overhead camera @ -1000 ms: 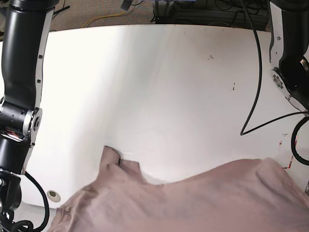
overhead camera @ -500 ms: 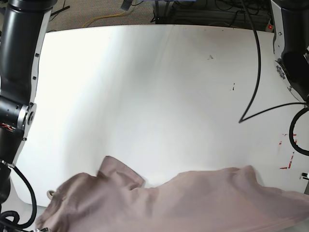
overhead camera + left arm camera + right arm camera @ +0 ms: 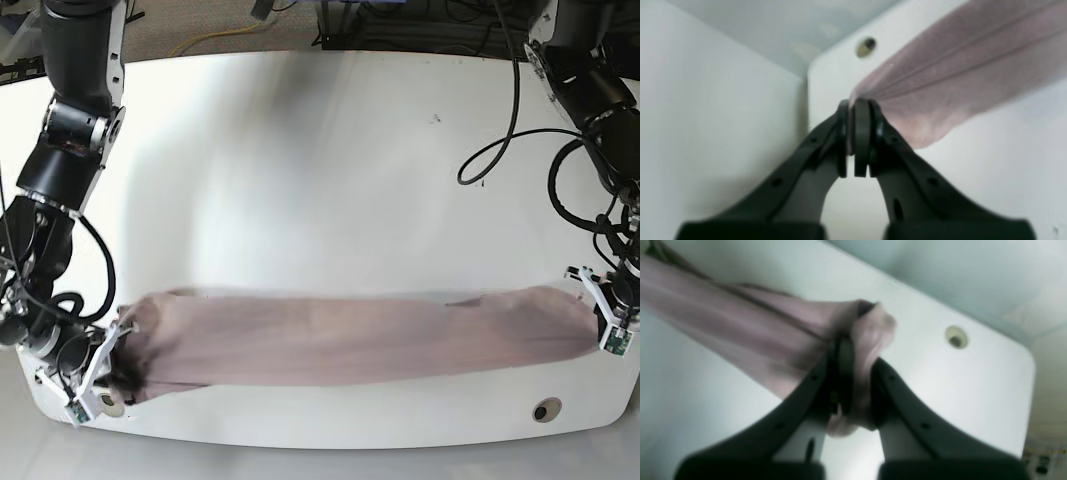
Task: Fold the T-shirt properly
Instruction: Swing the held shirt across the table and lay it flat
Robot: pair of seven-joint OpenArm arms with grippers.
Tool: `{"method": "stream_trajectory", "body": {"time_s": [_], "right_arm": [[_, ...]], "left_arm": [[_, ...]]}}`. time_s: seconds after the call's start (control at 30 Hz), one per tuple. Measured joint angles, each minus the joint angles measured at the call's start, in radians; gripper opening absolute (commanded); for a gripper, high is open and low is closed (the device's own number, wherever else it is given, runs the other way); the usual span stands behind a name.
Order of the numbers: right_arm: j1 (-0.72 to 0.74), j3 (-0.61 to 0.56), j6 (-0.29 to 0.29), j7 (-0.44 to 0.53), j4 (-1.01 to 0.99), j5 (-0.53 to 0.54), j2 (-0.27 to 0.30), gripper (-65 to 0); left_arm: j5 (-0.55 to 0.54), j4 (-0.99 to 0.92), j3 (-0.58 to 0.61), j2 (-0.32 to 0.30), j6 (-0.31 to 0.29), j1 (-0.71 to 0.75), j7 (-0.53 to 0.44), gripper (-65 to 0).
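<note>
Both sets of jaws stayed pinched on the T-shirt (image 3: 360,338); the cloth, bunched moments before, now stretched taut between left gripper (image 3: 857,140) and right gripper (image 3: 853,386) above the desk (image 3: 320,180); ready for laying flat.

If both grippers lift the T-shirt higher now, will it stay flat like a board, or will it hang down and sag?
It will probably sag: the T-shirt is soft cloth that creases into long folds between the left gripper and the right gripper. It seems light, since pinches on two small bunches hold it stretched. It is unlikely to slip, as cloth bulges around the right jaws.
</note>
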Motion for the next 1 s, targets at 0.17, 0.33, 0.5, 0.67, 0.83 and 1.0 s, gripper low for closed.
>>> {"method": "stream_trajectory", "body": {"time_s": [0.17, 0.33, 0.5, 0.67, 0.83, 1.0], "right_arm": [[-0.182, 0.030, -0.005, -0.027, 0.085, -0.026, 0.006, -65.0], [-0.333, 0.105, 0.000, 0.001, 0.184, 0.070, -0.009, -65.0], [-0.507, 0.162, -0.005, -0.026, 0.240, 0.085, -0.005, -65.0], [-0.641, 0.212, -0.003, -0.006, 0.309, 0.112, -0.029, -65.0], [-0.747, 0.268, -0.003, -0.014, 0.328, 0.110, -0.071, -65.0], [-0.823, 0.304, -0.003, 0.001, 0.327, 0.111, -0.113, -65.0]], "left_arm": [[-0.018, 0.030, 0.007, 0.034, -0.005, 0.124, -0.014, -65.0], [-0.002, 0.061, 0.004, 0.064, 0.000, 0.254, -0.008, -65.0], [-0.010, 0.071, -0.002, 0.068, -0.001, 0.368, -0.014, -65.0], [-0.006, 0.071, -0.041, 0.066, 0.000, 0.462, -0.014, -65.0], [-0.017, 0.070, -0.096, 0.068, 0.000, 0.529, -0.019, -65.0], [-0.014, 0.065, -0.099, 0.068, 0.000, 0.593, -0.021, -65.0]]}}
